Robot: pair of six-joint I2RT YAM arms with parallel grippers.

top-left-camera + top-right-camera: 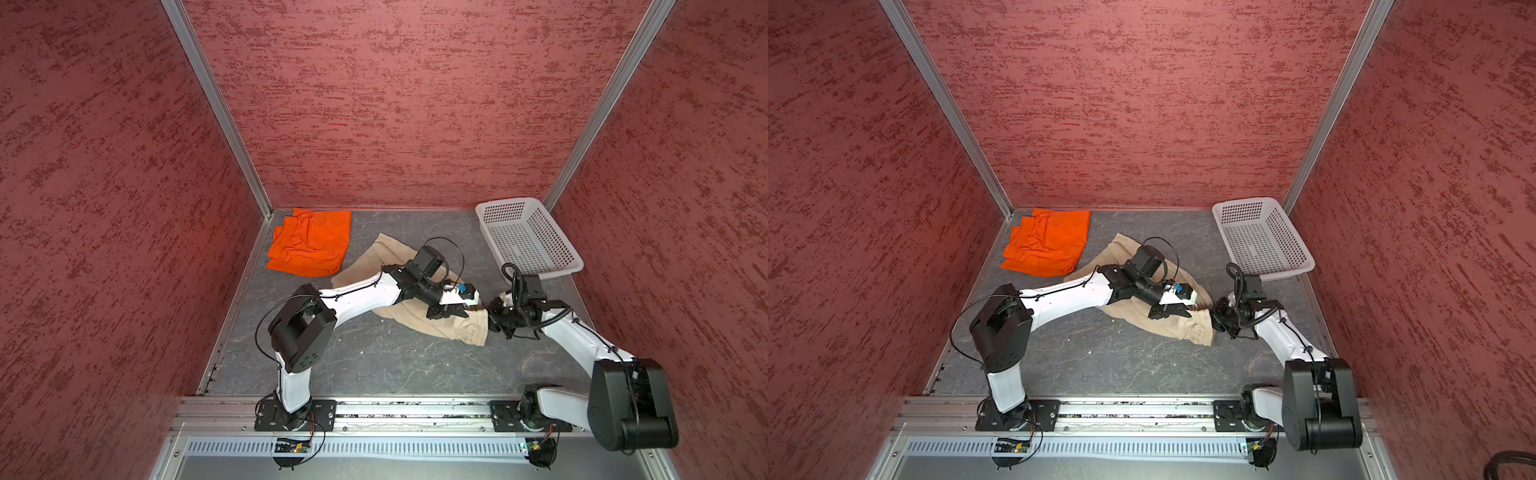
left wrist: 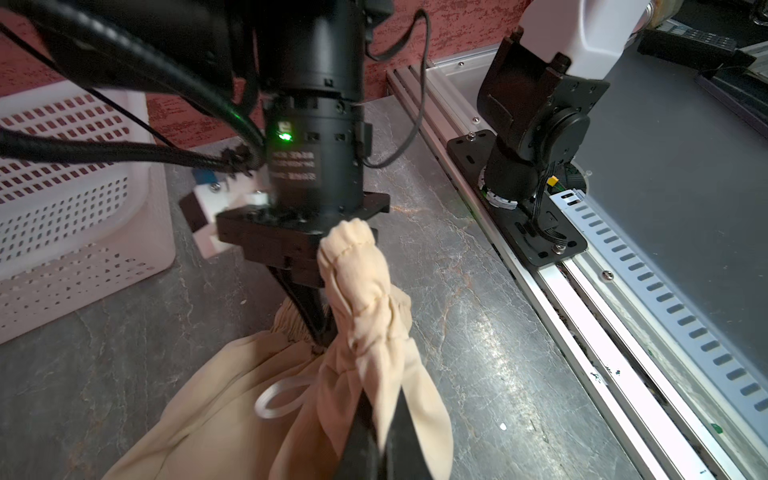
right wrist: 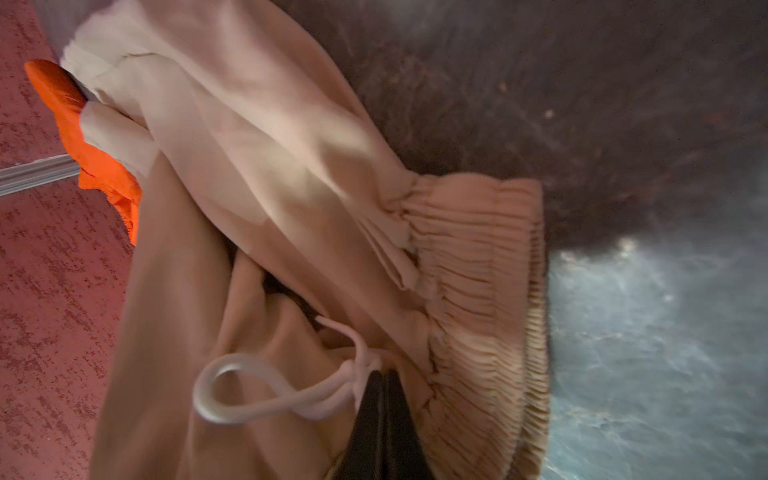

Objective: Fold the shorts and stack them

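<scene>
Beige shorts (image 1: 415,321): thin woven cloth, matt, soft creases. Waistband (image 3: 478,249): gathered elastic, fine-ribbed. Drawstring (image 3: 202,390): white cord, smooth, slight sheen.
Orange shorts (image 1: 311,245): cloth, matt, wrinkled.
Basket (image 1: 509,202): white plastic, perforated, smooth, semi-gloss.
Tabletop (image 1: 374,361): dk grey stone-look w/ pale veins, smooth, glossy where lit.
Walls (image 1: 395,104): red, rough stippled texture, matt.
Corner posts (image 1: 220,108) + front rail (image 1: 395,409): bare aluminium, satin.
Arm links (image 1: 361,297): white plastic, glossy. Joint housings (image 1: 301,328): black, matt.
</scene>
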